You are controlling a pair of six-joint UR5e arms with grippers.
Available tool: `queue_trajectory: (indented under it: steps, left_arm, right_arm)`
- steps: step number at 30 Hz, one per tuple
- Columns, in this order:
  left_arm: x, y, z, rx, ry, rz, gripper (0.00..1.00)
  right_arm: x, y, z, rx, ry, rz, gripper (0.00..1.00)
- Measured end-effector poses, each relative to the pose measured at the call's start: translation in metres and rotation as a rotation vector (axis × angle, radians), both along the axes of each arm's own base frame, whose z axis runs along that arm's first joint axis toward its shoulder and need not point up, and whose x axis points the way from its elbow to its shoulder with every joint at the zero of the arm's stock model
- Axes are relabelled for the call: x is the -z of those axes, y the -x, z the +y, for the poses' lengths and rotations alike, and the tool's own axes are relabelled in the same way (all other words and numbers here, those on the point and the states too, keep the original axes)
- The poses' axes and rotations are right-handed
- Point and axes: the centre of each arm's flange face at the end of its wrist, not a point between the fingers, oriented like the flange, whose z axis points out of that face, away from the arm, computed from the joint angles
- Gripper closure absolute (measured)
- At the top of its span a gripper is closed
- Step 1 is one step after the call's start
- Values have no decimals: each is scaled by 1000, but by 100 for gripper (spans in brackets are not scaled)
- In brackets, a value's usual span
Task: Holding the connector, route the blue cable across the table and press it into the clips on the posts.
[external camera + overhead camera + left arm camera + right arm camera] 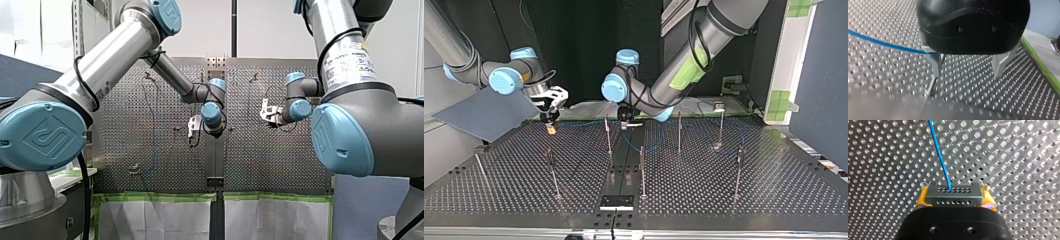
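Two tools share the job at the far edge of the counter [774, 190]. My right tool [954, 187] pinches the metal connector [952, 197] between its yellow pads [988, 200], and the blue cable [940, 152] leaves the connector's face and runs away over the perforated plate. In the top view the connector hangs at the far left, just above the counter. The cable stretches from it toward the right, past a post [608, 135] near the middle.

My left tool [967, 74] hovers there with its metal fingers [935, 65] spread, gripping nothing. The cable passes at one finger, and the thin post stands just below that finger. Whether the cable sits in the post's clip I cannot tell.

The step in hand looks like seating the cable at this post. To do it well, I judge my right tool should hold a firm pinch and light, even tension, with the line level with the clip. My left tool should press squarely over the post, not beside it, so the rod does not bend or the cable slip off.
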Motion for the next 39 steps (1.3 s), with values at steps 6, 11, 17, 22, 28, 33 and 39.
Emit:
queue_trajectory:
  steps: [6,11,17,22,28,33,39]
  left_arm:
    - [-12,33,-14,-3,-21,20,0]
    - [-17,64,-23,-2,-35,21,0]
    - [-25,97,-35,37,-5,2,0]
    - [-31,111,-51,89,68,-19,0]
    - [-45,119,-78,122,170,-65,0]
    - [-41,111,-90,111,215,-68,0]
    - [-27,99,-95,82,224,-33,0]
  right_arm:
    - [-11,6,-2,12,3,-12,100]
    - [-13,7,-1,13,0,-15,100]
    - [-15,8,-1,13,0,-16,100]
    - [-19,8,-1,13,5,-17,100]
    - [-32,9,1,15,22,-22,100]
    - [-35,10,1,16,25,-23,100]
    - [-35,10,0,18,22,-30,100]
